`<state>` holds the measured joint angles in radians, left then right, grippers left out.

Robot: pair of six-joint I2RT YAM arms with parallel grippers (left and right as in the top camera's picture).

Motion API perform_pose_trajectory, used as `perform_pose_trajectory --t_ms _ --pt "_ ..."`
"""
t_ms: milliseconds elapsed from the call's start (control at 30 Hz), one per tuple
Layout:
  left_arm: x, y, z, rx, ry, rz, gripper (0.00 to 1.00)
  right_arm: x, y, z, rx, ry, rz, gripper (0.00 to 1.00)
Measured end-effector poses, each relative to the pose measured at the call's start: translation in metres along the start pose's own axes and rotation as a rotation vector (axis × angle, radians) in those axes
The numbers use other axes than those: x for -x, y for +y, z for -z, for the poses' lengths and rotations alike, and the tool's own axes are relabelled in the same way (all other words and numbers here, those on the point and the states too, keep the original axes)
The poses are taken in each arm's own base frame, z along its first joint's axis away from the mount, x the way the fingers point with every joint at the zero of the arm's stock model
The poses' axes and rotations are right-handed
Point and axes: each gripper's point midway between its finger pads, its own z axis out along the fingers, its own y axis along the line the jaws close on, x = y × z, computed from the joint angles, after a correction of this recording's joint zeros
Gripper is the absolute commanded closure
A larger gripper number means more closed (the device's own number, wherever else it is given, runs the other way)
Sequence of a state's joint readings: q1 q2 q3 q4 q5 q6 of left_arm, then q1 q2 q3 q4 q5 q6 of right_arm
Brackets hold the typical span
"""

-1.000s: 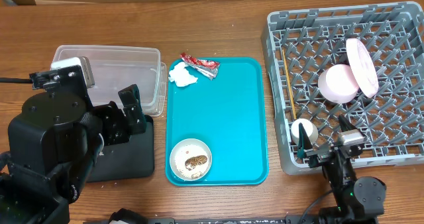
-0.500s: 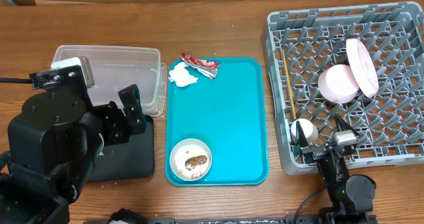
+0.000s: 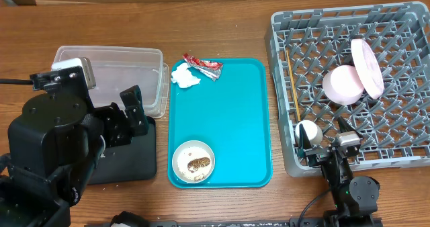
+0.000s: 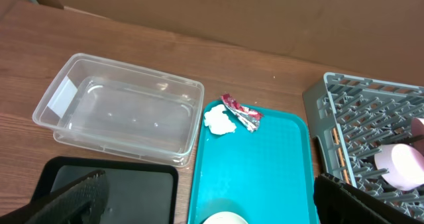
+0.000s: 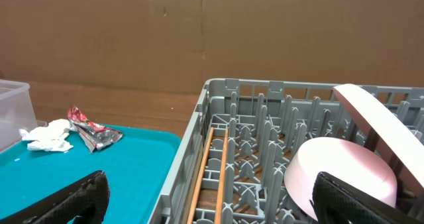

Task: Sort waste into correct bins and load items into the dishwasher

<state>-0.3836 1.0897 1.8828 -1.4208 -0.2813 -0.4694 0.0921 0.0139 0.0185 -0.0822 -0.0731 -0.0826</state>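
The grey dish rack (image 3: 403, 25) holds the pale pink plate (image 3: 367, 66) on edge, the pink bowl (image 3: 341, 84), two chopsticks (image 3: 293, 86) and the small white cup (image 3: 308, 131). The red-and-silver wrapper (image 3: 203, 66) and white tissue (image 3: 185, 76) lie at the far end of the teal tray (image 3: 222, 119). A white bowl (image 3: 193, 161) with brown scraps sits at its near end. The clear tub (image 3: 114, 69) and black tray (image 3: 131, 160) are on the left. My left gripper (image 4: 212, 197) is open over the black tray. My right gripper (image 5: 212, 197) is open at the rack's near edge, empty.
The left arm's black body (image 3: 54, 146) covers most of the black tray. The rack's grey wall (image 5: 192, 138) stands right in front of the right gripper. A cardboard wall (image 5: 199, 32) backs the table.
The right gripper came down slightly at the rack's near edge, beside the white cup. The left arm has not moved.
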Motion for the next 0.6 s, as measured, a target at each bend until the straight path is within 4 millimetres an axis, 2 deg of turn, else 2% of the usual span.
perform_pose_trajectory --t_ms 433,533,600 --pt "0.000 0.000 0.000 -0.002 -0.001 0.004 0.00 0.000 0.000 0.000 0.000 0.000 0.000 0.00" --pt "0.003 -0.006 0.000 -0.031 -0.010 0.038 0.00 0.000 0.000 0.000 0.000 0.000 0.000 0.00" --pt "0.013 -0.017 0.000 -0.083 -0.041 0.065 0.00 0.000 0.000 0.000 0.000 0.000 0.000 0.00"
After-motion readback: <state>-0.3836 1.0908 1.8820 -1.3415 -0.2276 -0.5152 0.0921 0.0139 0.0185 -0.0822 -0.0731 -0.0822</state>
